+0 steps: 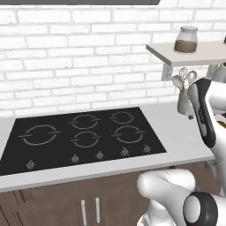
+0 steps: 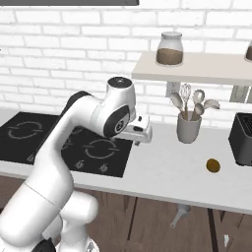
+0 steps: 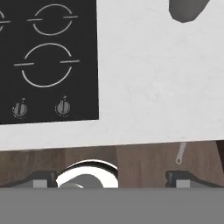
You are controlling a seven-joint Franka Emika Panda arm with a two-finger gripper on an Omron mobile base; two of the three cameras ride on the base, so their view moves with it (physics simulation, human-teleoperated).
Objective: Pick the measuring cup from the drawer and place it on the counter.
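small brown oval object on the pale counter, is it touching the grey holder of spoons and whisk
Apart. The right base view shows the small brown oval object lying on the pale grey-white counter with bare countertop between it and the grey utensil holder.

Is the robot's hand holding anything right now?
No. The gripper is open and holds nothing, above the counter edge. The measuring cup is below, untouched.

Evenly lit rendered kitchen, bright and flat, with soft detail.

Diffuse light falls with no clear source. The pale tabletop [image 2: 162, 170] and white brick wall [image 1: 66, 53] look bright without glare. Faint soft shadows sit under the wall shelf [image 2: 197, 69] and beside the utensil holder [image 2: 188, 129]. The black cooktop [image 1: 79, 132] shows no reflections. Edges look slightly blurred and pixelated.
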